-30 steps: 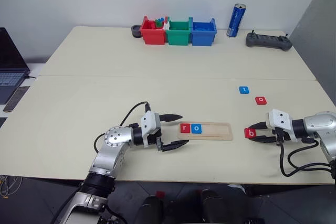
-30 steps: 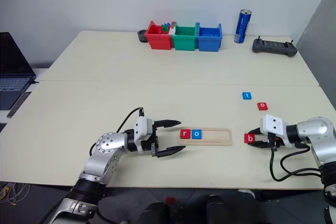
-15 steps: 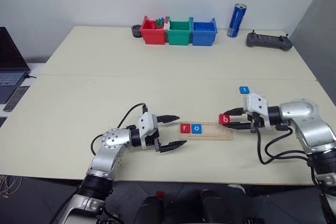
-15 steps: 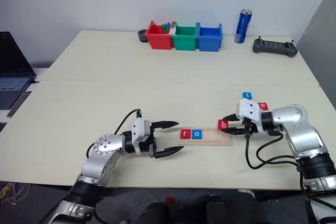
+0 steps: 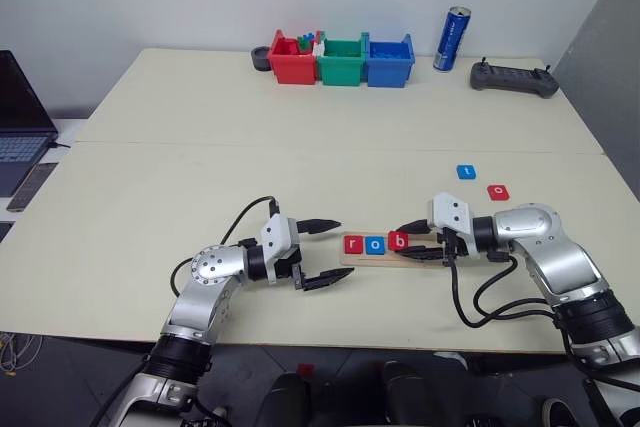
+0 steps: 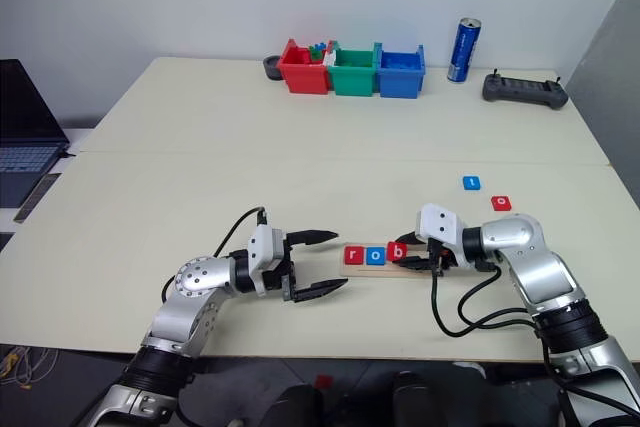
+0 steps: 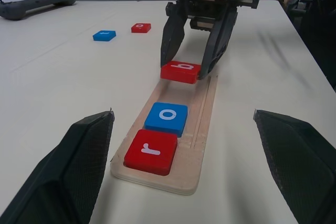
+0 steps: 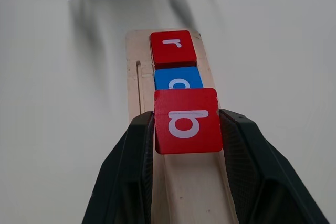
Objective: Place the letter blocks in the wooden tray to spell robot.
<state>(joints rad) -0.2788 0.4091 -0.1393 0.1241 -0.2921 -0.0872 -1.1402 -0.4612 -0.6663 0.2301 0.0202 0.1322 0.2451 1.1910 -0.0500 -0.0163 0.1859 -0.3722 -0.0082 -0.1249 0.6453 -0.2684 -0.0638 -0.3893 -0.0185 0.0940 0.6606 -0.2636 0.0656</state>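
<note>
The wooden tray (image 5: 370, 260) lies at the near middle of the table, with a red "r" block (image 5: 352, 244) and a blue "o" block (image 5: 374, 244) at its left end. My right gripper (image 5: 402, 242) is shut on a red "b" block (image 8: 186, 120), held just above the tray (image 7: 202, 129) beside the "o" and partly hiding it in the right wrist view. My left gripper (image 5: 348, 248) stands open at the tray's left end, holding nothing. A blue "t" block (image 5: 465, 172) and a red "o" block (image 5: 497, 191) lie loose at the right.
Red (image 5: 291, 59), green (image 5: 341, 60) and blue (image 5: 388, 60) bins stand at the far edge, with a blue can (image 5: 450, 39) and a black controller (image 5: 512, 77) to their right. A laptop (image 5: 18, 127) sits off the table's left side.
My right gripper has carried the red "b" block leftwards from beyond the tray's right end to just above the tray beside the blue "o". The left gripper has stayed put.
</note>
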